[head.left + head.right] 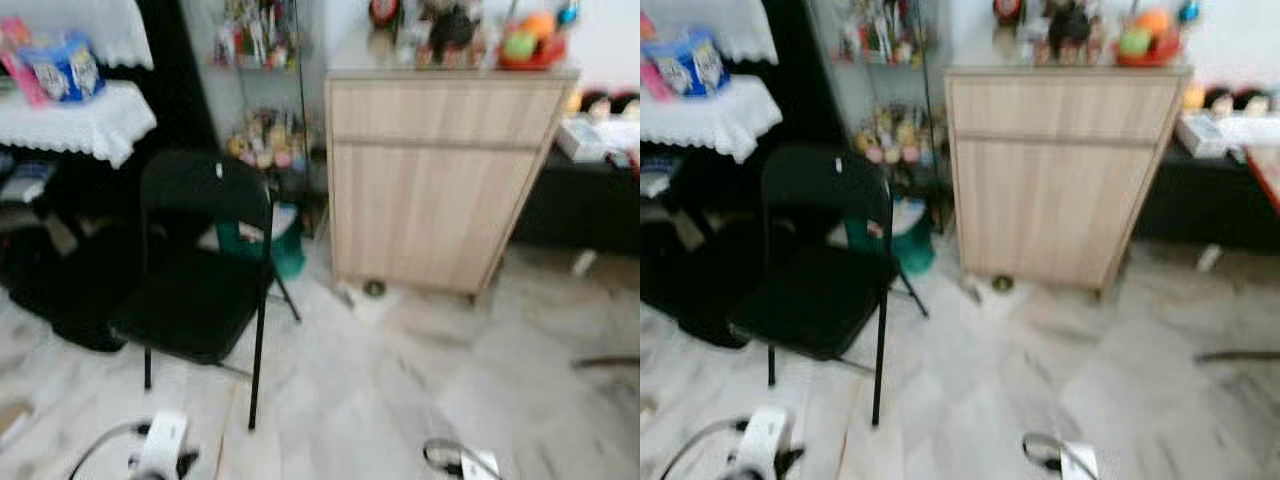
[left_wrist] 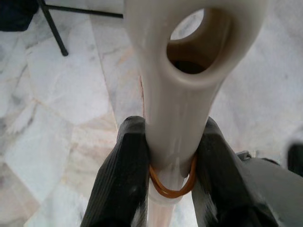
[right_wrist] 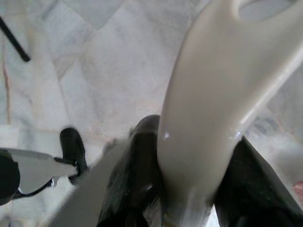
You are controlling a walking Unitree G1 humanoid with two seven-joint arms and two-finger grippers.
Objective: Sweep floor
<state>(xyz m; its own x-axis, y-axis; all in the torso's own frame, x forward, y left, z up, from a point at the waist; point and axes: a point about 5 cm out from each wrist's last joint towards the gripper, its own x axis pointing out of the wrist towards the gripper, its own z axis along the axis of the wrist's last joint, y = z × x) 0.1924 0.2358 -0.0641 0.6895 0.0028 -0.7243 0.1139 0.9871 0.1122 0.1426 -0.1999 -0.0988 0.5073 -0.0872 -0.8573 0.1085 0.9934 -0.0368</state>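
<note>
My left gripper [image 2: 173, 128] is shut on a cream plastic handle [image 2: 189, 94] with a hanging hole at its end and an orange rubber band around its neck. My right gripper [image 3: 195, 142] is shut on a second cream handle [image 3: 213, 94] of the same kind. Both handles hang over the pale marble floor [image 1: 380, 390]. The ends of the tools are hidden. In the blurred eye views the white wrists of my left arm [image 1: 165, 442] and right arm [image 1: 472, 464] show at the bottom edge.
A black folding chair [image 1: 200, 270] stands ahead on the left, a black bag [image 1: 60, 290] beside it. A light wooden cabinet [image 1: 440, 180] stands ahead with a small dark object [image 1: 373, 288] at its foot. A green bin [image 1: 285, 250] sits behind the chair.
</note>
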